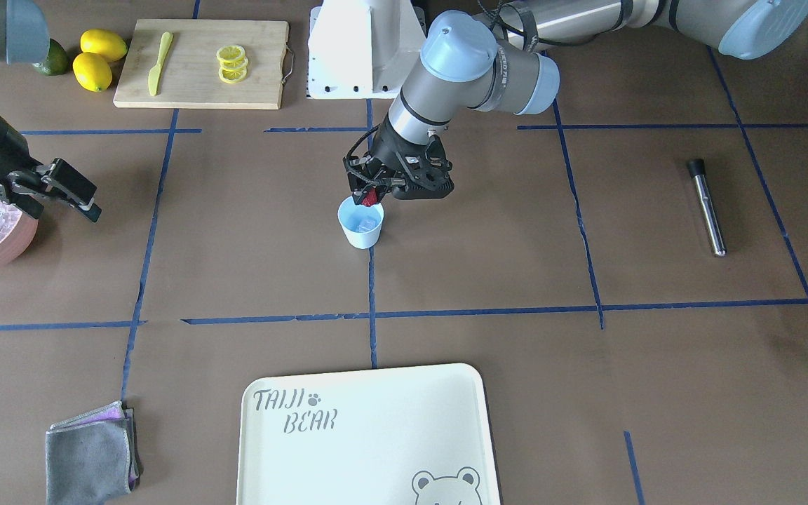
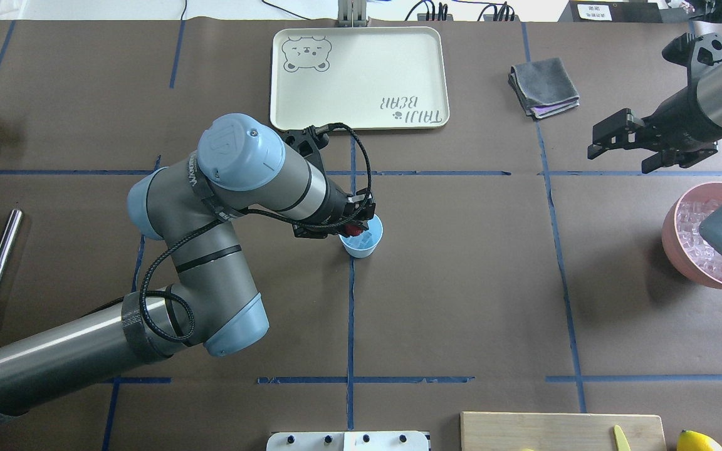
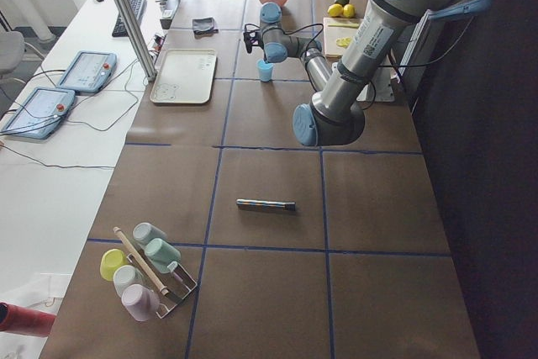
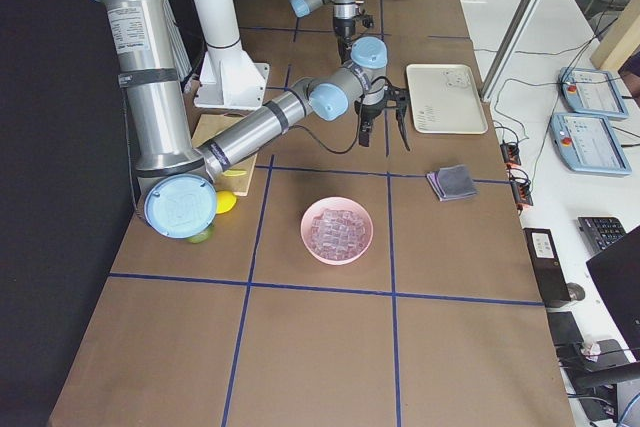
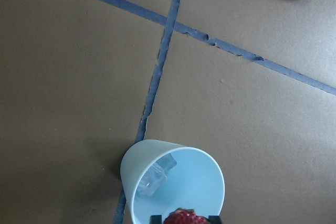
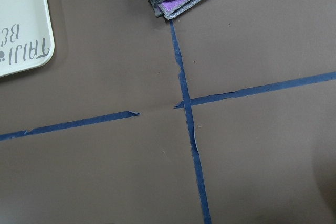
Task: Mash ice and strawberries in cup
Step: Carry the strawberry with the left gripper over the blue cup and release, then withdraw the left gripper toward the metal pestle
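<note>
At the middle of the table (image 1: 488, 280), on a blue tape line, stands the light blue cup (image 1: 360, 224), upright. On its bottom lies some clear ice (image 5: 157, 174), pressed against the wall of the cup. The left hand (image 1: 373, 196) hangs directly over the rim of the cup, on the side toward the robot. Its two fingers are closed on the red strawberry (image 5: 181, 216), which is above the mouth of the cup and not inside it.

The right hand (image 2: 619, 156) is well apart from the cup, in the air near the pink bowl (image 2: 674, 238). Its fingers are spread and hold nothing. The bowl is full of more clear cubes.

On the operators' side of the cup lies a cream tray (image 1: 369, 449) with a bear drawing. A metal rod (image 1: 707, 207) with a black end lies flat on the robot's left side, and folded grey cloths (image 1: 92, 456) lie to the right of the tray.
</note>
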Action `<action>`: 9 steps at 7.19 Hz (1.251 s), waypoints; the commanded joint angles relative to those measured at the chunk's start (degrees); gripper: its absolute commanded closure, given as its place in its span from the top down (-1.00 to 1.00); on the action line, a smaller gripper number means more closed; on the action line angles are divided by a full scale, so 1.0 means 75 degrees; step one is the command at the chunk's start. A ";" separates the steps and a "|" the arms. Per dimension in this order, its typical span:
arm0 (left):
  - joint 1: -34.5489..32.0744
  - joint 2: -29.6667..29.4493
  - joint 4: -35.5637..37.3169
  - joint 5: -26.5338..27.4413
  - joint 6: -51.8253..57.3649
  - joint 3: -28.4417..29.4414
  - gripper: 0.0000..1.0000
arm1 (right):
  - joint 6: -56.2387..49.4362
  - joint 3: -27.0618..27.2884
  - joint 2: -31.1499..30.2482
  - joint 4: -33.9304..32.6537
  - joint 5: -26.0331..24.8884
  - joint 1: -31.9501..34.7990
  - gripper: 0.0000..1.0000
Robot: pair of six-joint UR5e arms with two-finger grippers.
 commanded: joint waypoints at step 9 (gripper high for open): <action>-0.2161 0.2736 -0.0012 -0.1860 0.2683 -0.1554 0.62 | -0.2640 -0.0385 -0.0575 -0.0500 0.0762 0.1509 1.00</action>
